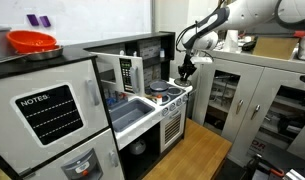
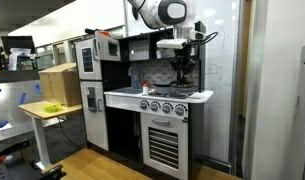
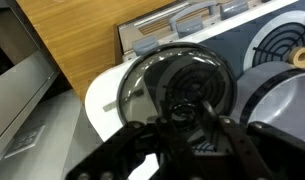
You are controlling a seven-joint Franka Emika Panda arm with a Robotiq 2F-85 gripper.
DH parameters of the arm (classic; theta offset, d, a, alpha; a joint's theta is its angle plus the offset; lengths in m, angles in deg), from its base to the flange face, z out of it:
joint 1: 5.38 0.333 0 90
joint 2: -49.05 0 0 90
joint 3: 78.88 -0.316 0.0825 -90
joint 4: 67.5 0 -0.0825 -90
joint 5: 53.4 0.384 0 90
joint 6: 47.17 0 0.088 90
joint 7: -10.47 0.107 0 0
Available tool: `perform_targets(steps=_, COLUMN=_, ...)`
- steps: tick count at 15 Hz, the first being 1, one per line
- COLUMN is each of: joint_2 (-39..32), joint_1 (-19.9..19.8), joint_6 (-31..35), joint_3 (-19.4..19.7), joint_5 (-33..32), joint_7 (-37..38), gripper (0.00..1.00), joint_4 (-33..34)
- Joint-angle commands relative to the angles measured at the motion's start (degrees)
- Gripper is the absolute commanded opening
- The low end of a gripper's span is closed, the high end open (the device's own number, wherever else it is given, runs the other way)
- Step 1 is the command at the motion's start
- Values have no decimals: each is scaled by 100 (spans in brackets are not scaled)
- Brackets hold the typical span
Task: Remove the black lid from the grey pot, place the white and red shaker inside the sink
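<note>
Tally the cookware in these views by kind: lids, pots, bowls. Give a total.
black lid: 1
grey pot: 1
red-orange bowl: 1
yellow-green bowl: 1
Total: 4

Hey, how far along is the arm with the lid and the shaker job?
Done: the black lid looks off the grey pot, which sits beside it. In hand: the gripper is shut on the lid's knob, above the stove. Left: set the lid down, then move the shaker into the sink.
</note>
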Motion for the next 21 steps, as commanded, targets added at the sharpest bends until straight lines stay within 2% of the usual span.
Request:
perform_targets(steps=1, joint_2=-67, joint_1=2, joint_6=114, joint_3=-27, joint_5=71, joint_7=-97, gripper=8, joint_4=-41)
perform_targets(steps=12, joint_2=-760, joint_1=318, joint_6=-288, joint_3=23, joint_5=-481, joint_7=26, gripper=8, joint_4=799)
perform_targets(steps=15, joint_2=-912, joint_1=346, joint_6=-211, joint_3=11, joint_5=-633, joint_7=-41, gripper=8, joint_4=1011)
perform_targets(steps=16, joint_2=-946, joint_1=356, joint_6=-221, joint_3=14, joint_5=-682, joint_7=-34, gripper=58, joint_4=1084)
perform_targets(steps=18, joint_2=-948, joint_1=354, joint_6=-173, joint_3=-3, joint_5=-735, joint_7=-70, gripper=65, joint_4=1127)
perform_targets(steps=21, joint_2=-848, joint_1=369, joint_6=-119, joint_3=-19, joint_5=-779, joint_7=-120, gripper=87, joint_4=1105)
